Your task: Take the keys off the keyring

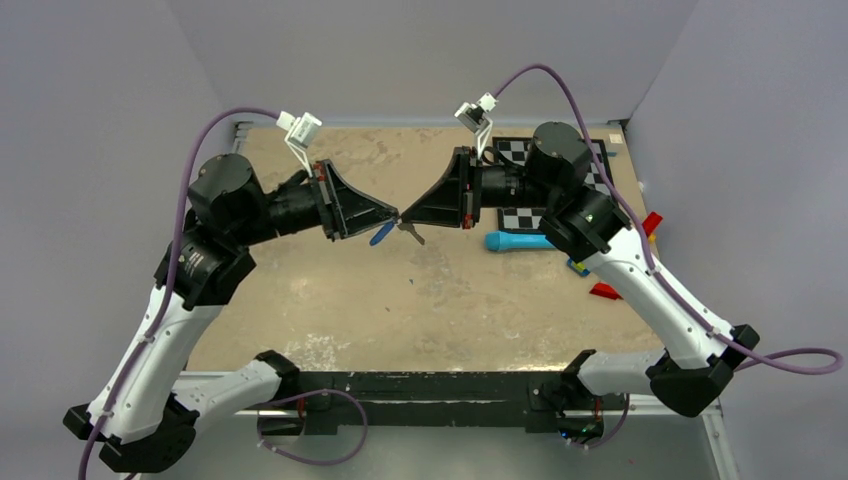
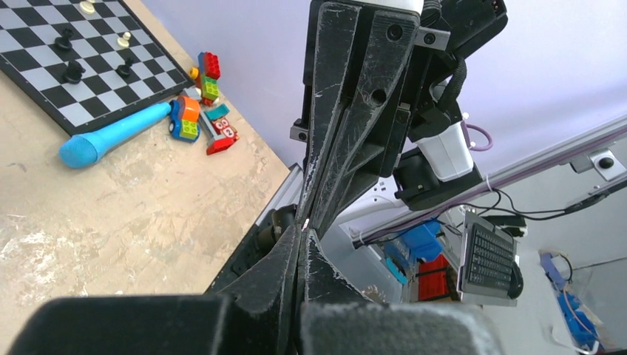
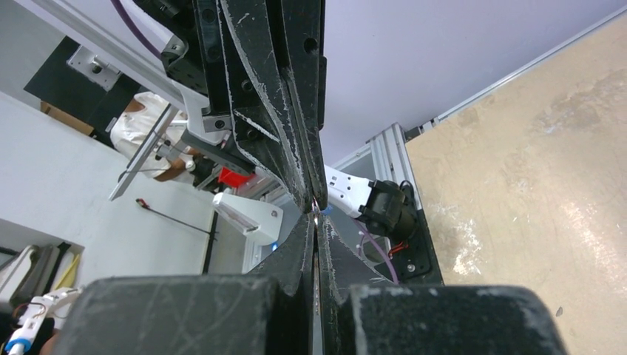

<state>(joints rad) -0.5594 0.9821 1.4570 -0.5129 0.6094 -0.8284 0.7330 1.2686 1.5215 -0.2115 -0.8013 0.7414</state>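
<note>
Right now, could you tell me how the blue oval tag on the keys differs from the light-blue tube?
Shade: the blue oval tag is deep blue, the light-blue tube paler. Size: the tag is far shorter than the tube. Pose: the tag hangs beside a grey key where the left gripper and right gripper meet, jaws shut; the tube lies on the table by the chessboard. Both are blue.

Keys (image 1: pixel 411 233) too small to count; ring seemingly hidden between left tool (image 1: pixel 394 214), right tool (image 1: pixel 405 217) tips.
</note>
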